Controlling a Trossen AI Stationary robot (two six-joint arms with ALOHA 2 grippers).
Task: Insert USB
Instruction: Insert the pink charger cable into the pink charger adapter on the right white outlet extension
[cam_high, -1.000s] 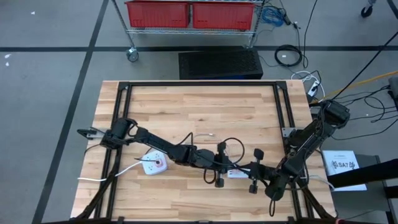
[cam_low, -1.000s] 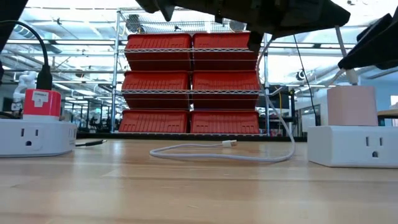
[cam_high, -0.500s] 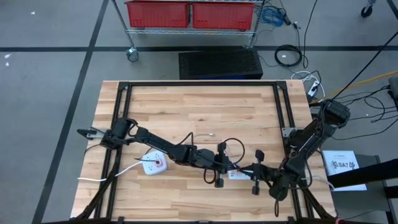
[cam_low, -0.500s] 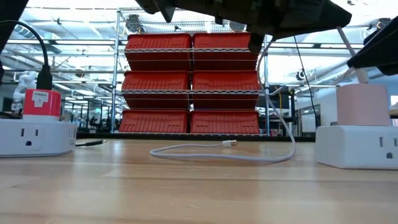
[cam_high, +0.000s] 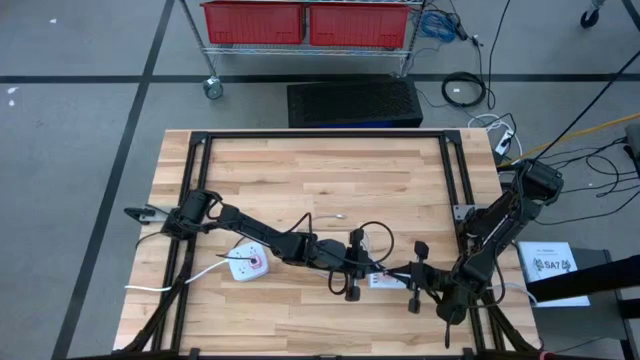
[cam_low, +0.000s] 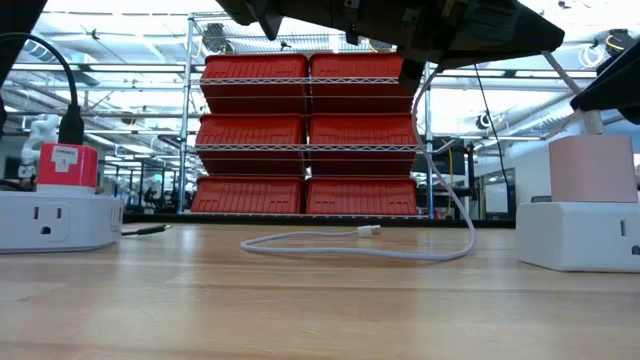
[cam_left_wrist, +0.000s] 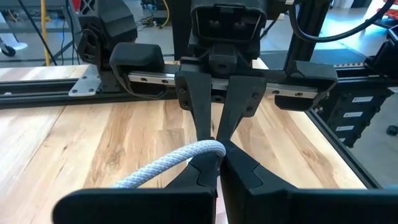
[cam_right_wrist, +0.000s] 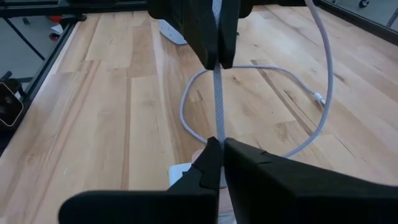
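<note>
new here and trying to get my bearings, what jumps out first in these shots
The two dark arms meet at the table's front right, the left pincer and right pincer both shut on the white braided cable stretched between them. Beneath them sits a white power block with a pink charger; a second white outlet block lies front left.

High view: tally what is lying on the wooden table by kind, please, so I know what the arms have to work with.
White power strips with outlets: 2, one with a red plug-in block, one with a pale pink block
White braided USB cables: 1
Black cables: 1
Total: 4
</note>
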